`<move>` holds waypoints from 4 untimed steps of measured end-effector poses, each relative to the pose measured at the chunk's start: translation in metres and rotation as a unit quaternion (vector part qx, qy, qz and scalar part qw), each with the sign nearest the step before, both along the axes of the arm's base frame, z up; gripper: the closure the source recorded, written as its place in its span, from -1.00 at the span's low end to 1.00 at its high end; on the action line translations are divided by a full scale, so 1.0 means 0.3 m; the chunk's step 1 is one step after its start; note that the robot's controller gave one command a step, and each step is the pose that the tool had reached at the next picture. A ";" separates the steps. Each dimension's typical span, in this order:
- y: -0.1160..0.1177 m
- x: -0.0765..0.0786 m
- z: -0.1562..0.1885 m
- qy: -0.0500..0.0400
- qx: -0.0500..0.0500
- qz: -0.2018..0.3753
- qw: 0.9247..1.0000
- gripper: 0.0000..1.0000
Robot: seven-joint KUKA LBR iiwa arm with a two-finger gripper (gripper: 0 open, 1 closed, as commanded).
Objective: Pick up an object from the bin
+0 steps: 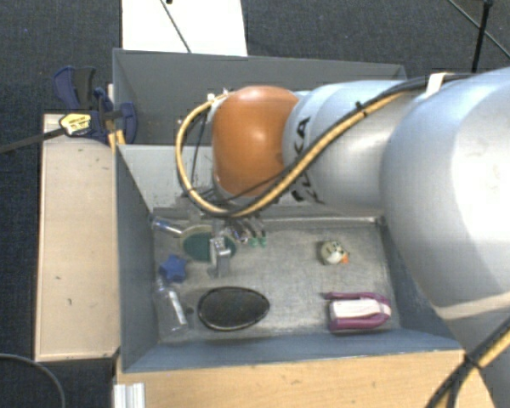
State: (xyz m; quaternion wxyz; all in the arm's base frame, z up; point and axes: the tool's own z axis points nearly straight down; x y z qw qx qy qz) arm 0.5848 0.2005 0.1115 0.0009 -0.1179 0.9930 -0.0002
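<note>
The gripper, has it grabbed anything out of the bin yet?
Not yet, it seems. Done: the gripper is down in the left part of the bin, right beside a dark green round thing. I cannot see anything held. Left: gripping and lifting. The black oval and purple box lie untouched.

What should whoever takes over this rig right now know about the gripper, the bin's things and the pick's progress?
Gripper: low in the left part of the bin, beside a dark green round thing; its grip cannot be told.
Nearby: small blue piece, clear plastic piece, black oval.
Farther right: small white ball, purple-and-white box.
Done: nothing seen lifted.
Left: grasp one thing, raise it out.
</note>
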 end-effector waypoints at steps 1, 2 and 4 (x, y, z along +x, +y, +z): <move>-0.033 -0.006 -0.135 -0.001 0.001 -0.072 0.997 -1.00; -0.114 0.014 -0.136 0.000 0.001 -0.154 0.988 -1.00; -0.111 0.021 0.246 -0.004 0.003 -0.153 0.988 1.00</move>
